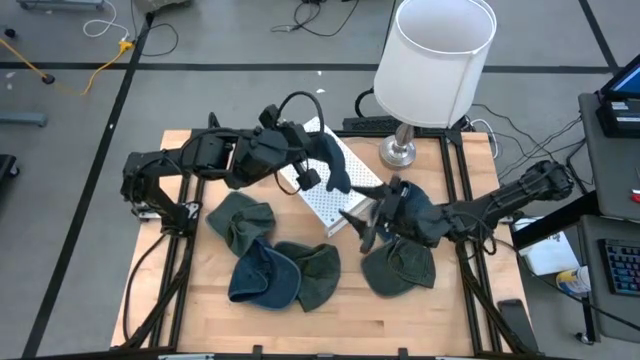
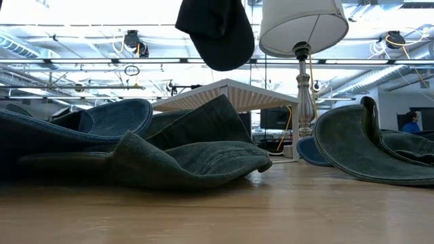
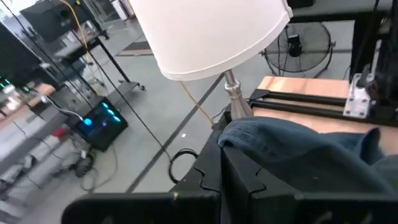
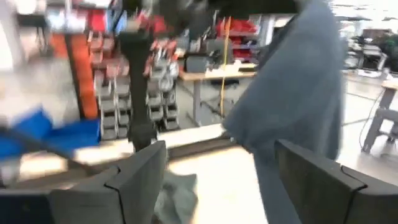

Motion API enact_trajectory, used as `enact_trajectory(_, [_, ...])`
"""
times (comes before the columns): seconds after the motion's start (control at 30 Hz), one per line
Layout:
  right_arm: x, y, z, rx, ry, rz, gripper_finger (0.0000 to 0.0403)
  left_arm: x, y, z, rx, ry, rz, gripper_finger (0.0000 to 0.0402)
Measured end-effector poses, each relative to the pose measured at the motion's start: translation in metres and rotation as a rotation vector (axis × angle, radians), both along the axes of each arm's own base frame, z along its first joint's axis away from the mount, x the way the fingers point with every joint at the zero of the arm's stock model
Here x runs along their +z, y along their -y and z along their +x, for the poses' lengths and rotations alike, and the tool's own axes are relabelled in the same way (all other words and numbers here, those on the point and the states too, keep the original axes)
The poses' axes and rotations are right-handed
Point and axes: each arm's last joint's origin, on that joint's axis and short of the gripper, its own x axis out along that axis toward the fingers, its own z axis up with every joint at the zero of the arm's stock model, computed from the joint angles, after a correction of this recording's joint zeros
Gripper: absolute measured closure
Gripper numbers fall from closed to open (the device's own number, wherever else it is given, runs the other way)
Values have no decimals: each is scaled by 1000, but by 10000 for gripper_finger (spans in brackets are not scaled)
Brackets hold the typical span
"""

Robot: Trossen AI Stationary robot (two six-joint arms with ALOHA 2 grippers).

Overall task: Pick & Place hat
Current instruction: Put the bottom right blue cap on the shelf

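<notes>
Denim is what the hat (image 1: 335,165) appears to be made of, and it is held up off the desk (image 1: 400,325) by the left gripper (image 1: 318,168), above the white perforated panel (image 1: 330,195) near the desk's far edge. In the left wrist view the dark fingers (image 3: 239,171) are seen closed on a fold of the blue cloth (image 3: 311,155), with the lamp (image 3: 211,31) beyond. In the low view the hat (image 2: 218,28) hangs limp and high over the desk. It is judged light and soft, without stiffness; a pinch on the brim or a thick seam would be likely to hold best, since loose cloth may slip. The right gripper (image 1: 366,222) is set near the desk's middle with its fingers (image 4: 134,177) spread wide and nothing between them. Five more hats (image 1: 240,222) lie on the desk.
</notes>
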Motion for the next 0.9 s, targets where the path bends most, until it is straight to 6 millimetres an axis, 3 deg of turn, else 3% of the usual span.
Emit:
enact_trajectory(0.27, [-16, 1, 7, -225, -151, -184, 123, -1, 1, 1, -27, 78, -134, 401])
enact_trajectory(0.63, [-20, 3, 8, -270, -225, -276, 126, 0, 2, 3, -82, 163, -301, 401])
enact_trajectory(0.9, [-19, 4, 6, -360, -306, -380, 142, 6, 5, 1, -113, 211, -311, 401])
